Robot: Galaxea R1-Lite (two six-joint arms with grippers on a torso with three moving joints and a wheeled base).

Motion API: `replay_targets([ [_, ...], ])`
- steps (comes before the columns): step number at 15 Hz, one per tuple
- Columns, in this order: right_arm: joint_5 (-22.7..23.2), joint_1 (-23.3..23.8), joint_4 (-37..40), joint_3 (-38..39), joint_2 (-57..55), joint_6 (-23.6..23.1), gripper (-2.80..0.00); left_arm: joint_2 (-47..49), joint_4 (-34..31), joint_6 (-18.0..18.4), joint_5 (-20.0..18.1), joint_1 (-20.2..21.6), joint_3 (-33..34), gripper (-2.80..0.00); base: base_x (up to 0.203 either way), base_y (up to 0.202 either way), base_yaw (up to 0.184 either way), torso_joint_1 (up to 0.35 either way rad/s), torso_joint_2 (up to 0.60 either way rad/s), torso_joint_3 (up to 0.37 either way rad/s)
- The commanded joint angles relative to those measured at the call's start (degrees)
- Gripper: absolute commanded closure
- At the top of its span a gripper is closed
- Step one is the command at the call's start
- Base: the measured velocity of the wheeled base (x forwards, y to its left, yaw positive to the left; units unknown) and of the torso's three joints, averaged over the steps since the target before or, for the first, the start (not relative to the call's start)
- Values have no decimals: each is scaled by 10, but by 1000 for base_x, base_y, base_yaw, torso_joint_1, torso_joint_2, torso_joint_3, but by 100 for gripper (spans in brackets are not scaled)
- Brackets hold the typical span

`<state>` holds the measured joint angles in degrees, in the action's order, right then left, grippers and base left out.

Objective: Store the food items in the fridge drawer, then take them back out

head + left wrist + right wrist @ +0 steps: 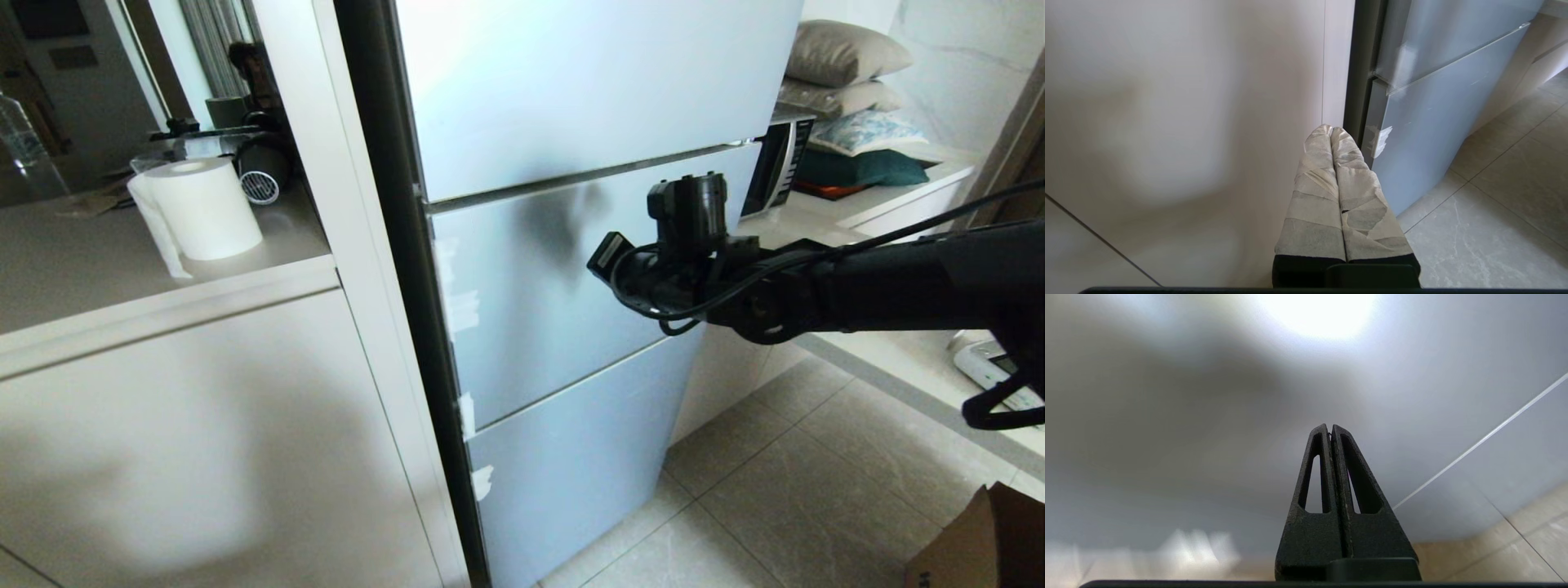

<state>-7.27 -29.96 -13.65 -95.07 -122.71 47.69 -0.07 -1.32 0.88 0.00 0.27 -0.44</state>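
right claw [1330,430] clenched (empty) | at fridge door [539,286] | left claw [1331,132] clenched

The head camera is looking down at the fridge [571,245] from near. The left wrist camera is facing the fridge's lower corner from low beside it. The right wrist camera is pointing closely at the fridge's panels [1453,416], which all views are sharing.

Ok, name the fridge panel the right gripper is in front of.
The middle panel: right gripper, shut, sits before it, under the top panel and above the bottom panel.
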Motion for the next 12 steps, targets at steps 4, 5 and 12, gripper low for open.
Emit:
replay_targets([
  [4, -4, -5, -14, 90, 88, -2, 0, 1, 0, 0, 0, 0, 0, 0, 0, 0, 0, 0, 0, 0],
  [5, -4, -10, -14, 132, 135, -8, 0, 1, 0, 0, 1, 0, 0, 0, 0, 0, 0, 0, 0, 0],
  [12, -112, -36, -78, 594, 564, -201, 0, 1, 0, 0, 0, 0, 0, 0, 0, 0, 0, 0, 0, 0],
])
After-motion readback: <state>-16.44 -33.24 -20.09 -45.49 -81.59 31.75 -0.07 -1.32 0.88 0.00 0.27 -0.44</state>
